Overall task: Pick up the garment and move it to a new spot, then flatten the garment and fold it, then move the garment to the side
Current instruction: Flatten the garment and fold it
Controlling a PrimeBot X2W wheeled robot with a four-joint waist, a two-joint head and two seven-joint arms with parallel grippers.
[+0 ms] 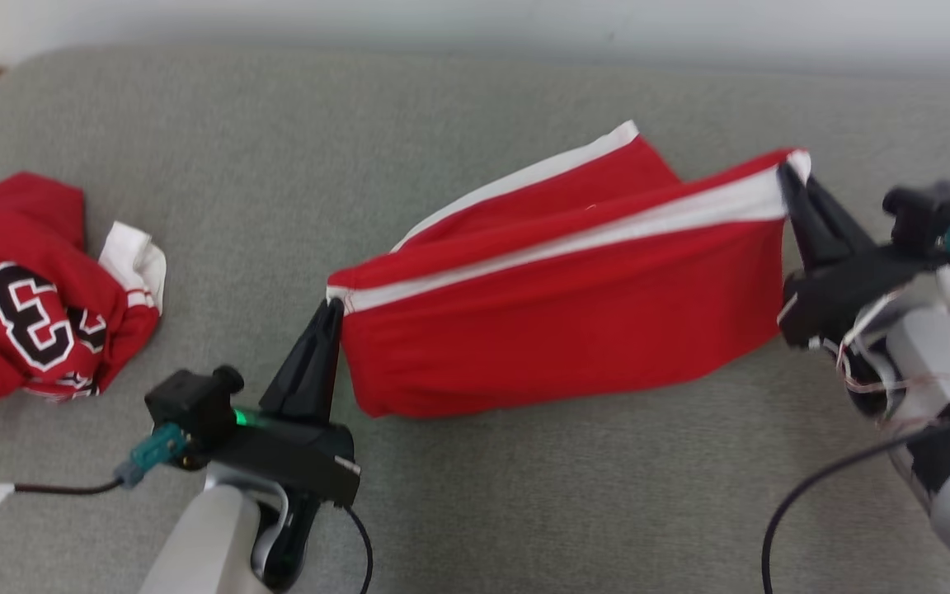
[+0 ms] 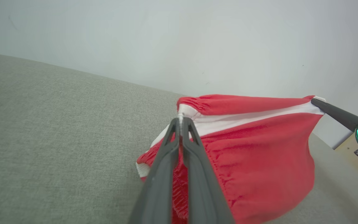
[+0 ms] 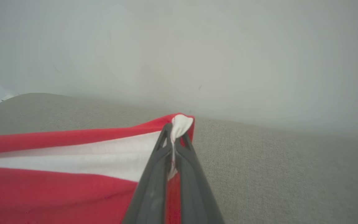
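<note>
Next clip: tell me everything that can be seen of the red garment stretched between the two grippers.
The red garment looks like soft knit shorts. It is bright red, with a white stripe along its upper edge and gathered stitching near the left corner. It is held up taut by two corners: the left gripper is shut on one and the right gripper is shut on the other. The body sags in loose folds toward the grey cushion; whether it touches the cushion cannot be told.

Pale forearms (image 1: 203, 544) carry a black left tool (image 1: 331, 307) and right tool (image 1: 785, 171), teal plugs (image 1: 153, 452), black cables (image 1: 813, 487).
</note>
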